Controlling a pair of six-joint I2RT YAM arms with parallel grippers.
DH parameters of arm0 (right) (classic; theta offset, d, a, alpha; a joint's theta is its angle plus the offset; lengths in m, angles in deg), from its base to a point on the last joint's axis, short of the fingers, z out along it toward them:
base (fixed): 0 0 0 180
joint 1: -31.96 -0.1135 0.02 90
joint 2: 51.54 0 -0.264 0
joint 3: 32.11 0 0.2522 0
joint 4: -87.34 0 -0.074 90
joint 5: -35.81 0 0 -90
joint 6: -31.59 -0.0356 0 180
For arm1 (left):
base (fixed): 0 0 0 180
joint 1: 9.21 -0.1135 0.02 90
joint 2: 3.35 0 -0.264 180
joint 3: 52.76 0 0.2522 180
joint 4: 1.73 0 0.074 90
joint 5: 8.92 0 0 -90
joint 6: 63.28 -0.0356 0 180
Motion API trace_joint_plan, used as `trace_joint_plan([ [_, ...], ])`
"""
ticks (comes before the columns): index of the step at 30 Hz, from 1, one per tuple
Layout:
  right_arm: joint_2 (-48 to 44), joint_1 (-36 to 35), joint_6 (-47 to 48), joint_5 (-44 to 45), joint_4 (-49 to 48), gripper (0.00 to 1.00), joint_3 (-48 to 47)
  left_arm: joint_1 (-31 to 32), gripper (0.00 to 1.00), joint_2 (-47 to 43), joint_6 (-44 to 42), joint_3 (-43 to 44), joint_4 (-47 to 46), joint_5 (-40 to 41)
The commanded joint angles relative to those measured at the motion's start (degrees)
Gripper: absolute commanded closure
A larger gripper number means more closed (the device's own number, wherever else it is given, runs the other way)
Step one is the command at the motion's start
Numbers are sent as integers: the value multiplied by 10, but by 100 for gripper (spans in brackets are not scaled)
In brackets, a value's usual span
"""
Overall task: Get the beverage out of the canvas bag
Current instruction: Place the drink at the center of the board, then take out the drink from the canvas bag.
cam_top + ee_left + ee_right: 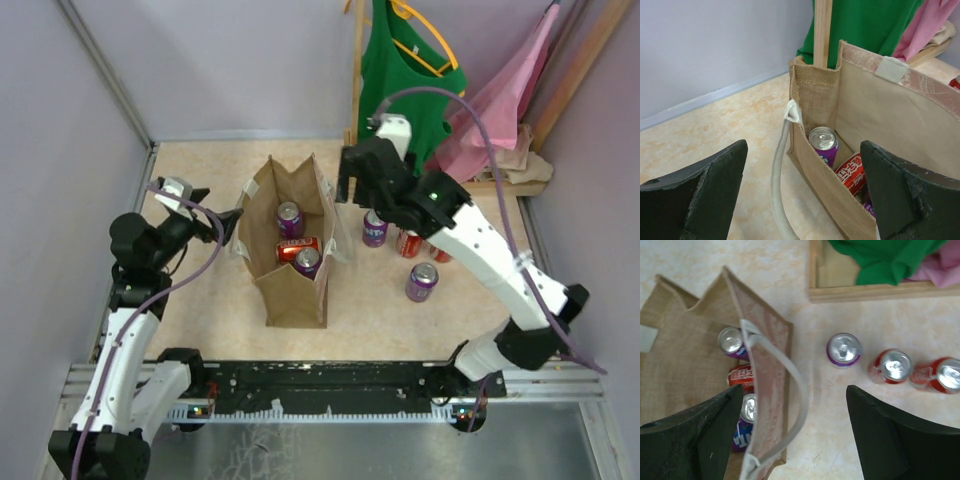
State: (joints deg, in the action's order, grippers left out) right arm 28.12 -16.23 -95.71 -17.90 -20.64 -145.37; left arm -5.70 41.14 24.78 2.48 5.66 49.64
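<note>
Hovering empty, jaws spread wide: my left gripper [215, 208] just left of the canvas bag [295, 300], my right gripper [794, 390] just to its right. Inside, near to far: purple can [307, 262], red can [298, 247] lying down, second purple can [289, 218]. Four cans [421, 281] stand outside on the right; I judge three remain.

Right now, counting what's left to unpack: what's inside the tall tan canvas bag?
Three show: a far purple metal can, a red metal can on its side, a near purple metal can. Beneath them, the floor of the tan canvas bag is covered.
</note>
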Motion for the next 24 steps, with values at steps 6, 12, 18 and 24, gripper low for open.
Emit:
trace_joint_plan([
  [6, 198, -66, 123, -129, -5, 24, -174, 2, 0, -24, 33, -7, 100, 201],
  [12, 301, -90, 147, -191, 30, 20, -243, 1, 0, -40, 29, -5, 122, 226],
  [18, 312, -93, 138, -245, 18, 1, -185, 2, 0, -46, 36, -14, 123, 213],
  [24, 320, -97, 139, -274, 1, 1, -134, 1, 0, -43, 38, -17, 118, 201],
])
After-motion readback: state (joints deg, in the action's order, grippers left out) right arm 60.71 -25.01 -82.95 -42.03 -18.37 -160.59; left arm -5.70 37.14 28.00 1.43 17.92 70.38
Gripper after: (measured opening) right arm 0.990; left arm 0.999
